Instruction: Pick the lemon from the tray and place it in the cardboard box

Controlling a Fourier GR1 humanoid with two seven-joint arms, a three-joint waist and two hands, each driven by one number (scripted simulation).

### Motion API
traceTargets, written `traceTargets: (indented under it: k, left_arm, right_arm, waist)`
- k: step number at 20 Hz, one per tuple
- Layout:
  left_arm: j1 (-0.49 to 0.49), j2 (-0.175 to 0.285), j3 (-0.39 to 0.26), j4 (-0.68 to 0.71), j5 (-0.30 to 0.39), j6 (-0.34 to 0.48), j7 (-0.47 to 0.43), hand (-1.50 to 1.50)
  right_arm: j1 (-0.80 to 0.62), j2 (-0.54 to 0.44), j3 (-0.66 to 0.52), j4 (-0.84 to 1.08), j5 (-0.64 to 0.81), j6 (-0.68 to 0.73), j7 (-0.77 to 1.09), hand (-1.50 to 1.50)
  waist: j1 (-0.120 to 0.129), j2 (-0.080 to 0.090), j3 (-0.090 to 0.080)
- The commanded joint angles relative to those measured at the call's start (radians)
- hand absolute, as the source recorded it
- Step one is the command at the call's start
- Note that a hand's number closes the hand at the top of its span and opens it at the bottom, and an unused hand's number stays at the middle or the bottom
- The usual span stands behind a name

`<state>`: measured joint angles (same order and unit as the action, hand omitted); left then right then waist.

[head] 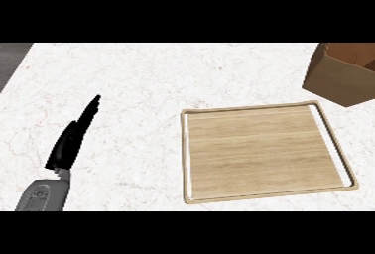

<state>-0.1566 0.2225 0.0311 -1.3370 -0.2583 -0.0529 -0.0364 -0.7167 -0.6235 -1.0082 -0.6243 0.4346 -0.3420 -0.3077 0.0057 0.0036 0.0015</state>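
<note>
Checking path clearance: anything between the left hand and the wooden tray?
Nothing: in the head view, only bare marble counter lies between the left hand and the tray.

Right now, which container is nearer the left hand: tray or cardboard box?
The wooden tray. It lies flat right of the open left hand; the cardboard box stands farther off at the view's upper right corner, partly cut off.

1. Table (132, 79): white marble-look top w/ faint pinkish veins; fills most of view.
2. Dark grey strip (10, 59): upper-left corner, beyond table's edge; can't tell what it is.
</note>
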Motion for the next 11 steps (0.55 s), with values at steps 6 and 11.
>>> traceTargets:
  k: [6, 11]
  left_arm:
    - [0.009, -0.027, -0.015, -0.032, -0.026, 0.011, 0.014, 0.0]
    - [0.06, 0.006, 0.0, -0.075, -0.01, -0.034, 0.012, 0.0]
  right_arm:
    - [0.114, -0.107, -0.006, 0.149, -0.139, 0.024, -0.175, -1.5]
    - [0.179, -0.109, 0.02, 0.175, -0.185, 0.046, -0.223, -1.5]
  waist:
    - [0.006, 0.001, 0.0]
    - [0.007, -0.001, 0.0]
